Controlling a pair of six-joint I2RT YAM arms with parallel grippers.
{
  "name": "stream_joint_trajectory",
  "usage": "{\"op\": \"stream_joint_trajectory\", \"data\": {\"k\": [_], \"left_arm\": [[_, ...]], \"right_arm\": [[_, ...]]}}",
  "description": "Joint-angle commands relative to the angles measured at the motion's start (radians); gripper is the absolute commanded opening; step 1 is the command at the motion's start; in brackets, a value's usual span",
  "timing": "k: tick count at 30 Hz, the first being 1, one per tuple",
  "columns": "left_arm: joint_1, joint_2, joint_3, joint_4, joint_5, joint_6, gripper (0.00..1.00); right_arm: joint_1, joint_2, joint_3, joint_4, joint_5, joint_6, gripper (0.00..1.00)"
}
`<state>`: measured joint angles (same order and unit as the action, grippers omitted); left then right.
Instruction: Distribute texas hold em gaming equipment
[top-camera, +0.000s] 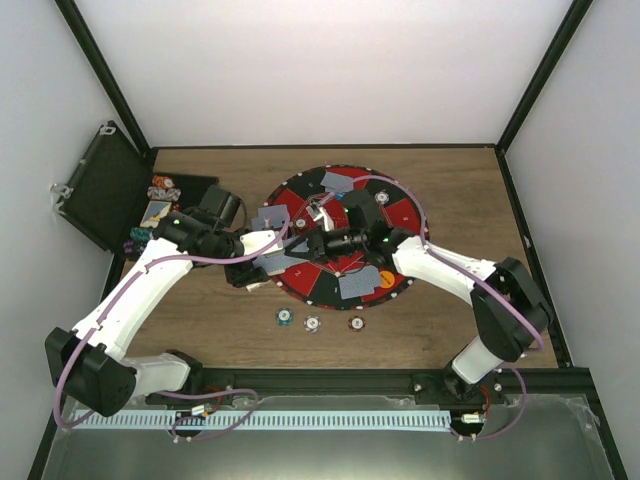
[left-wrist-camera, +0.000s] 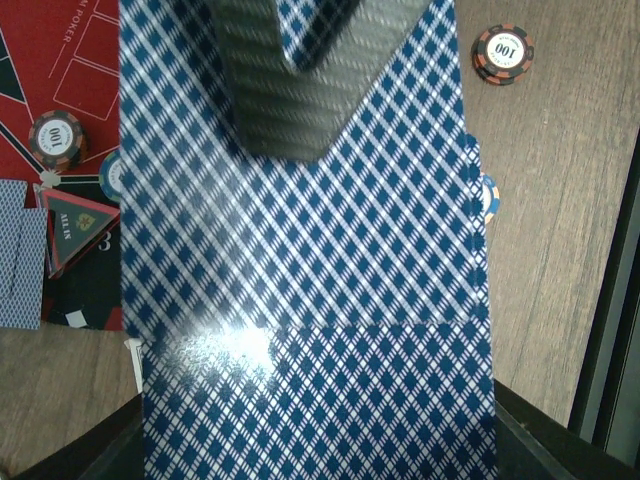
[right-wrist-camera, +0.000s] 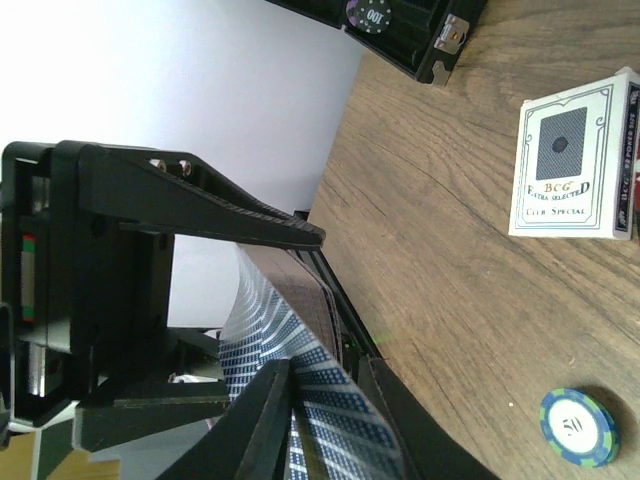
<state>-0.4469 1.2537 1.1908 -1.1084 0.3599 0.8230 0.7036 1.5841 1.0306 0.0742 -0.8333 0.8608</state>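
Left wrist view is filled by the blue-checked cards (left-wrist-camera: 300, 300), clamped across their width in the left gripper (top-camera: 262, 262). Their long axis points at the right gripper (top-camera: 302, 248), whose fingers are closing on the far end above the left rim of the round mat (top-camera: 400, 214). Left of the mat, the open black case (top-camera: 100, 190) holds chips (right-wrist-camera: 374, 13).

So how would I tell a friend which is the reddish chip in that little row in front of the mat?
Find the round red-and-black mat in the middle of the wooden table. On bare wood just off its near edge, three poker chips sit in a row; take the rightmost chip. It is dark red, while the middle chip is whitish and the left chip blue-green.
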Motion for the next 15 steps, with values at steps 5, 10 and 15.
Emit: {"op": "stream_joint_trajectory", "data": {"k": [5,10,15], "left_arm": [[0.000,-0.025,0.002,0.024,0.027,0.013,0.11],[-0.001,-0.025,0.000,0.024,0.022,0.013,0.11],[-0.001,-0.027,-0.007,0.023,0.014,0.014,0.11]], "right_arm": [[-0.041,-0.078,-0.010,-0.046,0.013,0.001,0.10],[-0.076,-0.102,-0.007,-0.104,0.003,-0.046,0.06],[-0.149,-0.108,0.038,-0.241,0.017,-0.181,0.04]]}}
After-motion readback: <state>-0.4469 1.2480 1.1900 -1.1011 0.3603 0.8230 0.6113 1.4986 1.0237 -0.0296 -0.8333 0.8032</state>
